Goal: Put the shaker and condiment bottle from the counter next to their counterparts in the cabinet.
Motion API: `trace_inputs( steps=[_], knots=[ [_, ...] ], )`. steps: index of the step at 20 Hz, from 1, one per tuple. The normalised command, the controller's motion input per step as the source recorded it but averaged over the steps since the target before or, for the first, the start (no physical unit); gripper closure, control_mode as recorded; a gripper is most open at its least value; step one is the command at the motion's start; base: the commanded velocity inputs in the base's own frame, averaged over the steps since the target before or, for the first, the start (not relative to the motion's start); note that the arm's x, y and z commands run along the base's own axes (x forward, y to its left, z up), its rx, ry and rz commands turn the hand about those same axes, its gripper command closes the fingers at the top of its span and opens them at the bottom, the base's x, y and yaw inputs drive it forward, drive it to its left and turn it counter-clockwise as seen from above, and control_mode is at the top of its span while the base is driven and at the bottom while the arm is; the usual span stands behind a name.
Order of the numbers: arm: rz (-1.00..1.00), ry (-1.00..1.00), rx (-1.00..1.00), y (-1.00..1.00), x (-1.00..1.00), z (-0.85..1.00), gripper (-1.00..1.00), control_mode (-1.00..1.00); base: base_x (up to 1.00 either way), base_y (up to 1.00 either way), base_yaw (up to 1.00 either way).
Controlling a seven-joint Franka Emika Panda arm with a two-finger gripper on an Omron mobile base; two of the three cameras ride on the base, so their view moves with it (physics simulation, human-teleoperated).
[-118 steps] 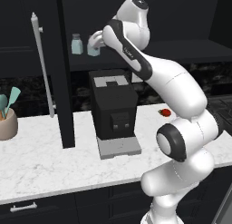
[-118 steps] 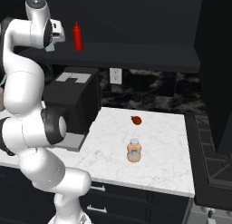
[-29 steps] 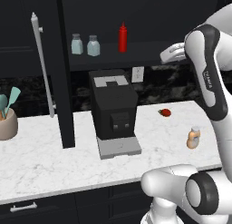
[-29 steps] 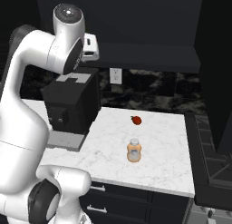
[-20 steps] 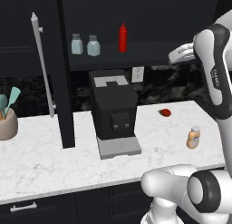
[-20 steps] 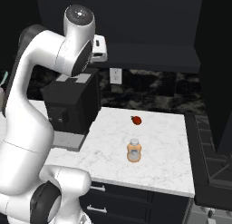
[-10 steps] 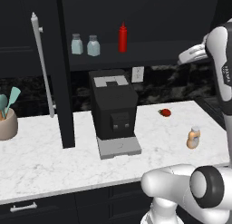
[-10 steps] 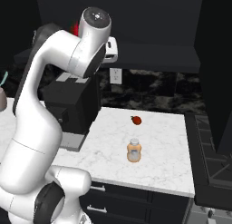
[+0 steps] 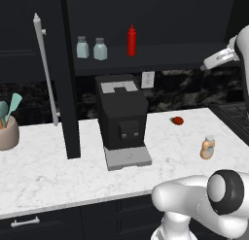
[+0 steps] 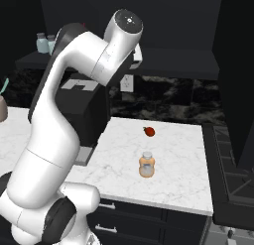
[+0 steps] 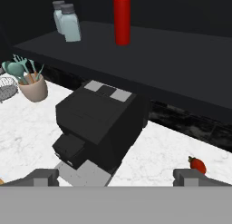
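Two pale blue-green shakers (image 9: 82,47) (image 9: 100,48) with grey caps stand side by side on the dark cabinet shelf (image 9: 165,64), left of the tall red squeeze bottle (image 9: 132,40). The hand view looks down on the same shakers (image 11: 70,23) and red bottle (image 11: 121,17). The squat orange-tan condiment bottle (image 9: 207,147) (image 10: 146,165) stands upright on the white marble counter (image 9: 48,171), far right. My gripper (image 11: 117,174) hangs high above the counter's right part, level with the shelf. It is open, fingertips (image 11: 45,175) wide apart with nothing between them, well apart from every object.
A black coffee machine (image 9: 121,120) sits mid-counter under the shelf. A small red fruit (image 9: 178,120) lies behind the condiment bottle. A tan utensil holder (image 9: 7,132) stands far left. The open cabinet door (image 9: 68,88) with its grey bar handle (image 9: 44,64) juts out left of the machine.
The arm has swung right, carrying the open hand away from the shelf and out over the counter's right side. Shakers, bottles and fruit have stayed put.
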Motion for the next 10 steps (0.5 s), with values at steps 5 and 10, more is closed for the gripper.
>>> trace_inputs(
  steps=[5, 10],
  knots=[
    [0.08, 0.0, 0.0, -0.21, 0.0, 0.0, -1.0, -1.0, 0.0, 0.0, 0.0],
    [0.08, 0.0, 0.0, -0.18, 0.0, 0.0, -1.0, -1.0, 0.0, 0.0, 0.0]
  ],
)
